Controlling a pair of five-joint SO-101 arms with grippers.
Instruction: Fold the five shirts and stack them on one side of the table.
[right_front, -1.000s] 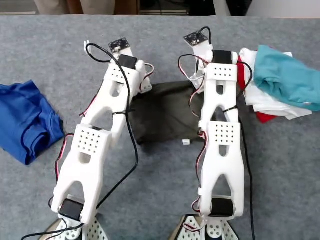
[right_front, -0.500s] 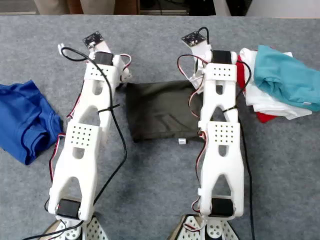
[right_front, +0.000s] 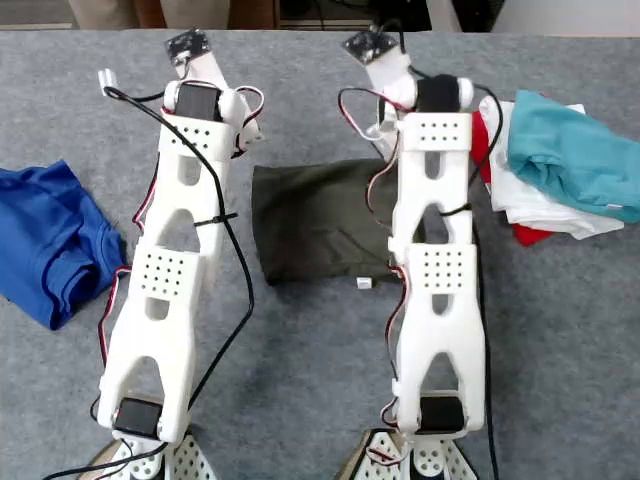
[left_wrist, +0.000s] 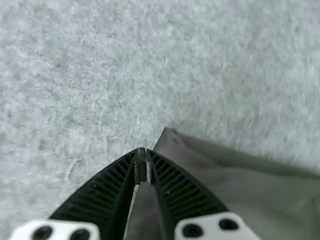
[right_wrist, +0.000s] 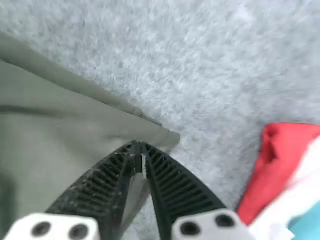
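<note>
**Olive shirt flat between the arms, both pincers closed at its far corners**

High view: the olive shirt (right_front: 320, 225) lies folded flat on the grey table (right_front: 300, 400), between the left arm (right_front: 180, 230) and the right arm (right_front: 435, 250). A blue shirt (right_front: 50, 245) is crumpled at the left edge. At right, a teal shirt (right_front: 575, 150) tops a white shirt (right_front: 530, 205) and a red shirt (right_front: 487, 150).

Left wrist view: finger detail here. The left gripper (left_wrist: 141, 165) has its tips pressed together at one shirt corner. Cannot tell whether cloth is pinched.

Right wrist view: the right gripper (right_wrist: 138, 159) is likewise closed, over the other corner. The red shirt is near.
</note>
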